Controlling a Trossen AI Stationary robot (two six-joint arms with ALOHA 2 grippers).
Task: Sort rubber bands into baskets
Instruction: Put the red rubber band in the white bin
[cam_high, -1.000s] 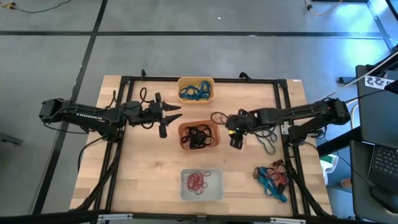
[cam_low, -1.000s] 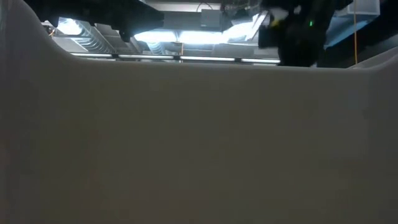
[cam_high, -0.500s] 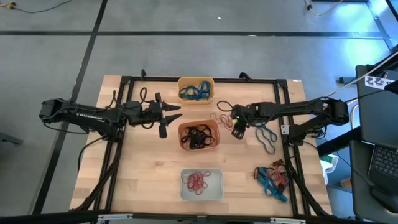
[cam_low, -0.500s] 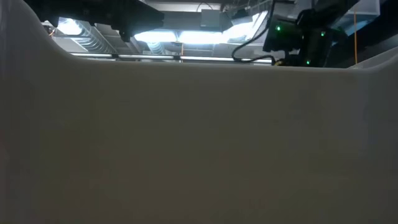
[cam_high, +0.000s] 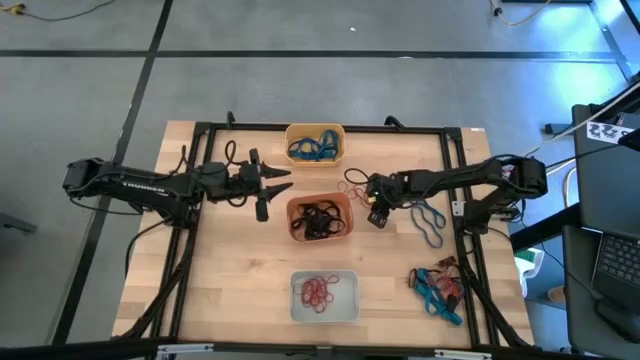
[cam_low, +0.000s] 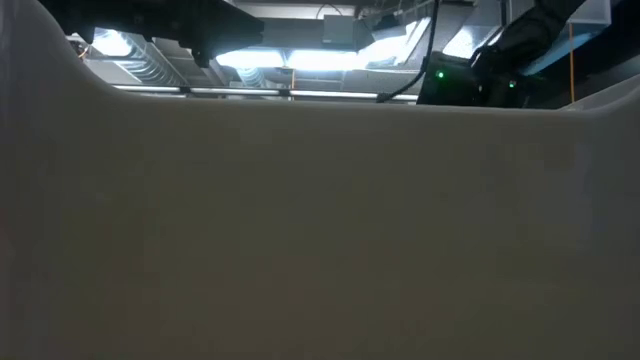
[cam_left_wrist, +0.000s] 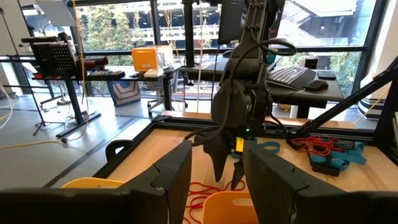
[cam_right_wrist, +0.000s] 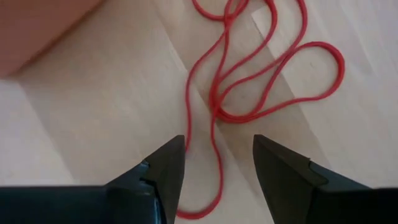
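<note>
Right hand (cam_high: 374, 206), fingers spread and holding nothing, hangs low over loose red rubber bands (cam_right_wrist: 249, 81) on the worktop (cam_high: 230, 280), just right of the red-orange basket (cam_high: 320, 218); the right wrist view shows the red loops lying flat between and ahead of its two fingers (cam_right_wrist: 168, 165). Left hand (cam_high: 268, 186) also released, empty, waiting just left of the red-orange basket. Three baskets run down the worktop's middle: yellow-orange basket (cam_high: 315, 145) at the far edge with blue-teal bands, red-orange basket in the centre with black bands, pale basket (cam_high: 324, 297) near the front edge with red bands. More loose bands near the right edge: a dark and teal cluster (cam_high: 430, 222), and a mixed teal, red and black pile (cam_high: 438, 288) toward the front right corner. Low view is mostly blocked by a pale wall.
</note>
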